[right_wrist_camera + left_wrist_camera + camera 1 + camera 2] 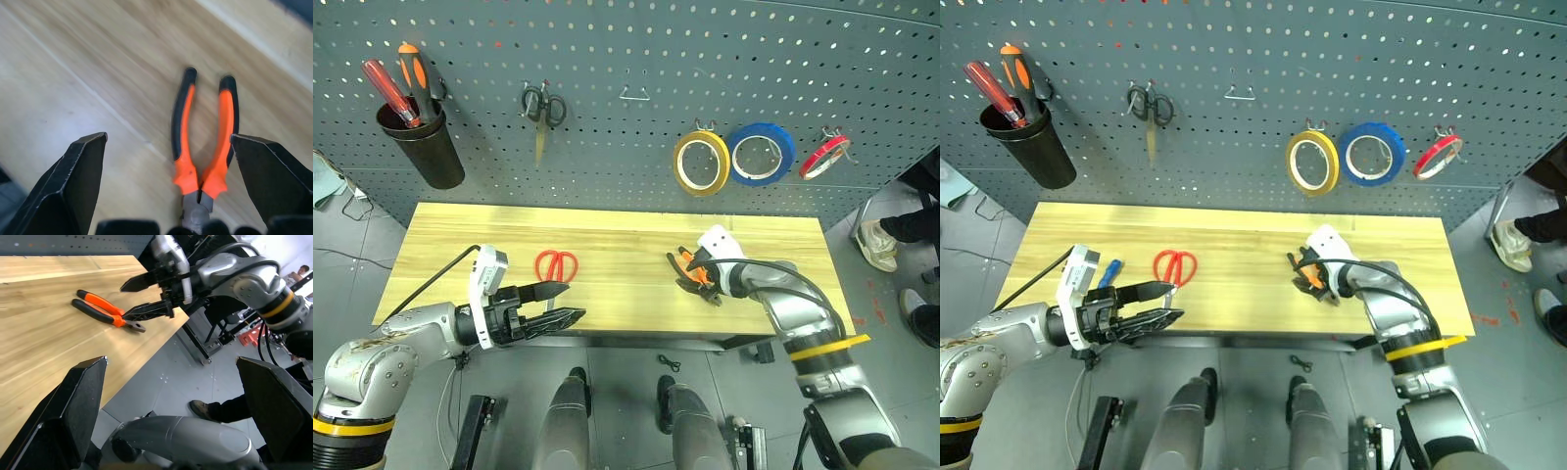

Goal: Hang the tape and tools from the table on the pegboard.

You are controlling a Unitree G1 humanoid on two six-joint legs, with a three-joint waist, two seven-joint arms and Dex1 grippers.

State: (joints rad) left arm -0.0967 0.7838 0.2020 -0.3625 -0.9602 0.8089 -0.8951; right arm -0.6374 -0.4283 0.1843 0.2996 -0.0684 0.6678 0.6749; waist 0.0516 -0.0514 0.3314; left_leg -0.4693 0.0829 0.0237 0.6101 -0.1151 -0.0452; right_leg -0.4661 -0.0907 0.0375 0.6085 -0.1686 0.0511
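Pale yellow wood plank bench [607, 227] carrying orange-and-black-handled pliers [203, 147] under the released right claw [690, 277], red-handled scissors [556, 265] lying beside the released left claw [558, 304], black cup [423, 145] above the bench holding red and orange-handled screwdrivers [403, 83], yellow-tan translucent tape roll [701, 163] hanging on the dark blue-grey pegboard [636, 49]

My two head views look forward and down on the table [607, 235] and pegboard [626, 108]. My left wrist view looks rightward along the near edge; my right wrist view looks closely down. Both share the pliers [203, 142].
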